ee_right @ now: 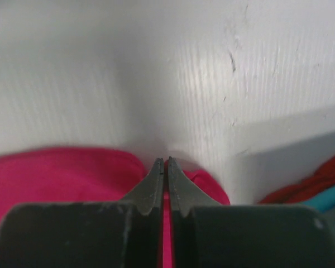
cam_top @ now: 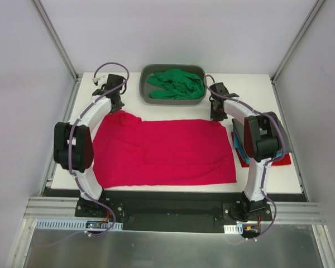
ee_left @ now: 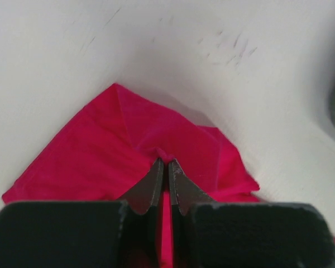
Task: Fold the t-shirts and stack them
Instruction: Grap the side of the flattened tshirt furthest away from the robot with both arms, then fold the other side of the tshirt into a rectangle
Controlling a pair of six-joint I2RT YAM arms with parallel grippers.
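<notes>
A crimson-pink t-shirt (cam_top: 164, 151) lies spread across the middle of the white table. My left gripper (cam_top: 115, 104) is at its far left corner, shut on a pinch of the pink fabric (ee_left: 165, 153). My right gripper (cam_top: 216, 114) is at the far right corner, shut on the pink shirt's edge (ee_right: 181, 176). A bright green t-shirt (cam_top: 176, 84) lies bunched in the grey tub (cam_top: 146, 89) at the back. Folded teal (cam_top: 238, 146) and red (cam_top: 282, 160) shirts lie stacked at the right, mostly hidden under my right arm.
The grey tub stands at the table's far edge between the two grippers. The stack sits close to the right edge of the table (cam_top: 290, 184). Metal frame posts rise at the back corners.
</notes>
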